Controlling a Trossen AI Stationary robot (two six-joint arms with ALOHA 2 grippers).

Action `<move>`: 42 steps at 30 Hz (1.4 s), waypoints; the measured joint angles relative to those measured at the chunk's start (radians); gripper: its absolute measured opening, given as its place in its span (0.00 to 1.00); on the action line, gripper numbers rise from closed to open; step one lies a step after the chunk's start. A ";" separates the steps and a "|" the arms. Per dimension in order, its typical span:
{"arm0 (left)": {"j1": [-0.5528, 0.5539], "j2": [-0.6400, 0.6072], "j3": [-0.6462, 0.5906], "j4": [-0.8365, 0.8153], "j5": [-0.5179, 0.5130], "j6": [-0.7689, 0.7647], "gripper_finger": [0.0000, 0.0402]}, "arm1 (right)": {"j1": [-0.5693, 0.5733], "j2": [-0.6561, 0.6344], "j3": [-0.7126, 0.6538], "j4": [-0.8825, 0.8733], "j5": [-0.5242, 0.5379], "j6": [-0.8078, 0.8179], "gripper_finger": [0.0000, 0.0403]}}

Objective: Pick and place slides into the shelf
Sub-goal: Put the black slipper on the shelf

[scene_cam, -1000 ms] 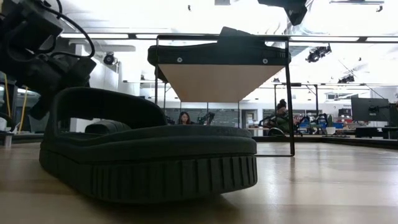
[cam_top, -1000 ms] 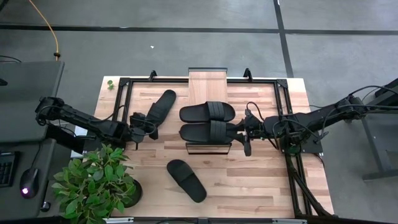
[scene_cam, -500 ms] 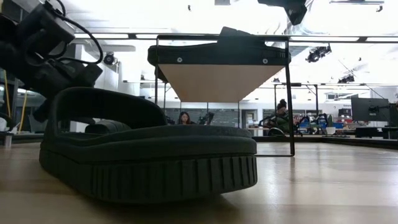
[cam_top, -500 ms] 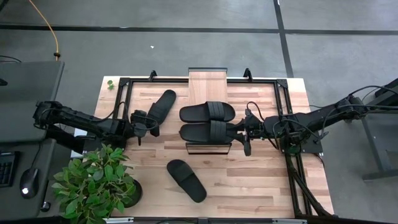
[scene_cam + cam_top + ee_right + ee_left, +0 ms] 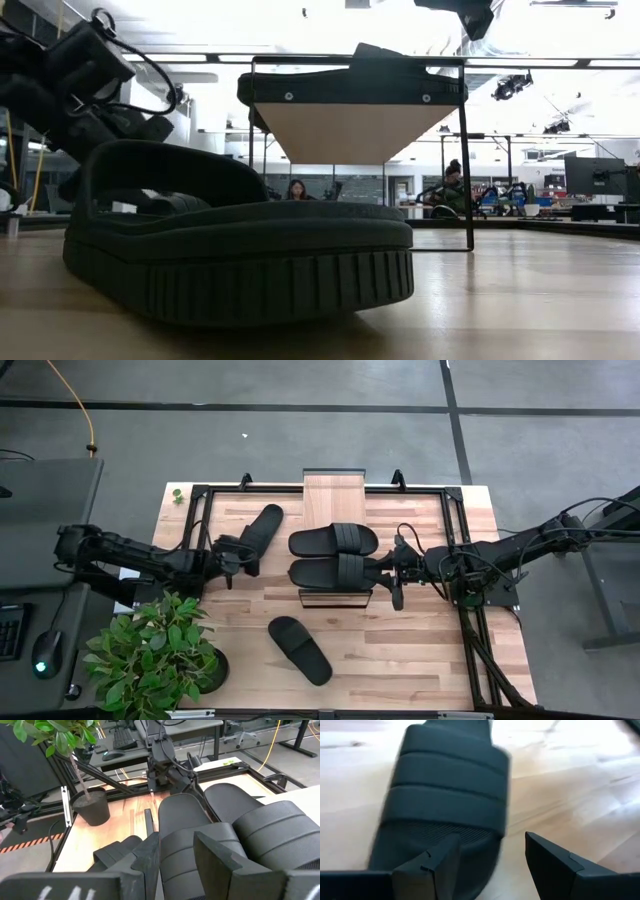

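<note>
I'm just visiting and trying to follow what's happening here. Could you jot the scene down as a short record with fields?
slides on shelf: two, side by side on the shelf
slides on table: one at the back left, one near the front
left gripper: open, at the toe end of the back-left slide
right gripper: fingers either side of one shelf slide's end
also on the table: potted plant
</note>
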 joint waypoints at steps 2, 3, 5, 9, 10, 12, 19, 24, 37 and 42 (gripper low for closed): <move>0.000 0.015 0.000 0.052 -0.003 0.012 0.51 | 0.000 0.000 0.000 0.000 0.000 0.000 0.27; 0.000 0.023 0.000 0.074 -0.002 0.023 0.51 | 0.000 0.000 0.000 0.000 0.000 0.000 0.27; 0.000 0.041 0.000 0.106 -0.003 0.034 0.51 | 0.000 0.000 0.000 0.000 0.000 0.000 0.27; 0.000 0.079 0.000 0.114 -0.007 0.031 0.51 | 0.000 0.000 0.000 0.000 0.001 0.000 0.27; 0.000 0.089 0.000 0.115 -0.013 0.029 0.51 | 0.000 0.000 0.000 0.000 0.001 0.000 0.27; 0.000 0.106 0.000 0.116 -0.030 0.026 0.51 | 0.000 0.000 0.000 0.000 0.000 0.000 0.27; 0.000 0.160 0.000 0.175 -0.081 0.005 0.51 | 0.000 0.000 0.000 0.000 0.000 0.000 0.27; 0.000 0.185 0.000 0.284 -0.082 0.033 0.51 | 0.000 0.000 0.000 0.000 0.001 0.000 0.27; 0.000 0.196 0.000 0.283 -0.155 0.024 0.51 | 0.000 0.000 0.000 0.000 0.000 0.000 0.27; 0.000 0.195 0.000 0.284 -0.176 -0.002 0.51 | 0.000 0.000 0.000 0.000 0.000 0.000 0.27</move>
